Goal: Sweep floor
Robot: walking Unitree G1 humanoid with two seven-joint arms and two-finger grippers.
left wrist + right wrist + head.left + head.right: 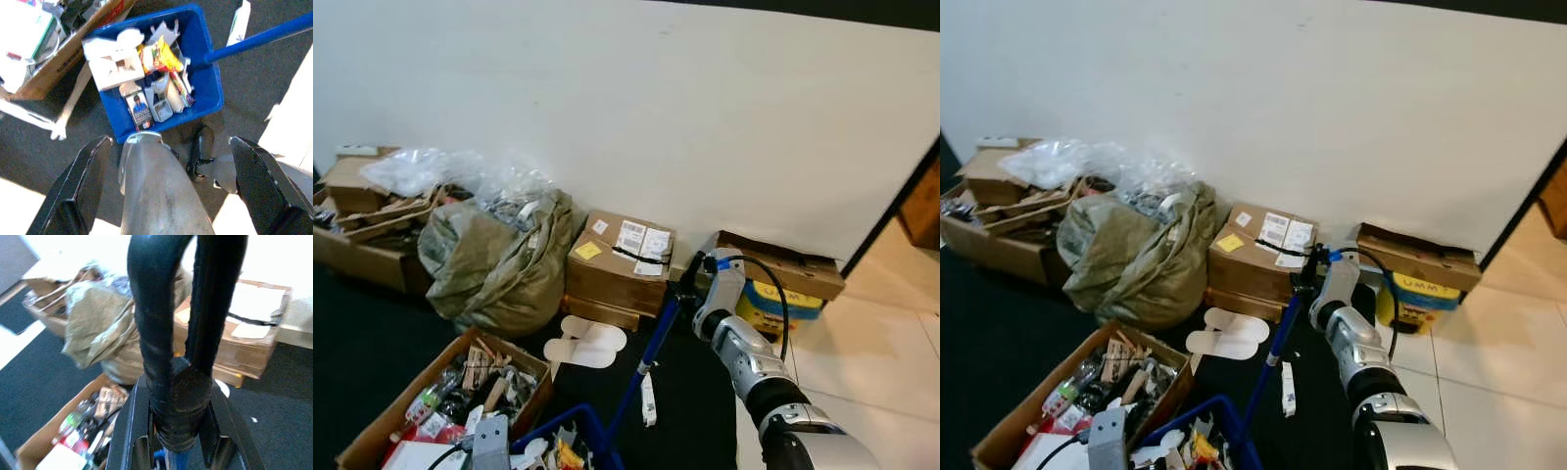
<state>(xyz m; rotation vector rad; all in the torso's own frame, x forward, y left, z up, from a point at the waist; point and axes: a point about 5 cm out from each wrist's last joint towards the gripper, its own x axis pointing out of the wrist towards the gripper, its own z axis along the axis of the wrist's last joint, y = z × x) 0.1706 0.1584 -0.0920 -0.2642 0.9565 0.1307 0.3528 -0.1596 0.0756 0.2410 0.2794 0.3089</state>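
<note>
A long blue handle (649, 354) slants up from a blue dustpan (590, 425) at the bottom edge. My right gripper (688, 286) is shut on the handle's black top end, in front of the cardboard boxes. In the right wrist view its fingers (151, 318) lie close together along that grip. The dustpan (208, 88) is full of wrappers and white scraps. My left gripper (170, 141) hangs open just above it, fingers (88, 181) spread wide. A white paper strip (648, 399) lies on the dark carpet beside the handle.
An olive sack (494, 259) and taped cardboard boxes (617, 259) line the white wall. An open box of clutter (440, 401) stands at the front left. White shoe insoles (587, 343) lie on the carpet. A yellow and blue tub (773, 305) and pale tiles (881, 362) are to the right.
</note>
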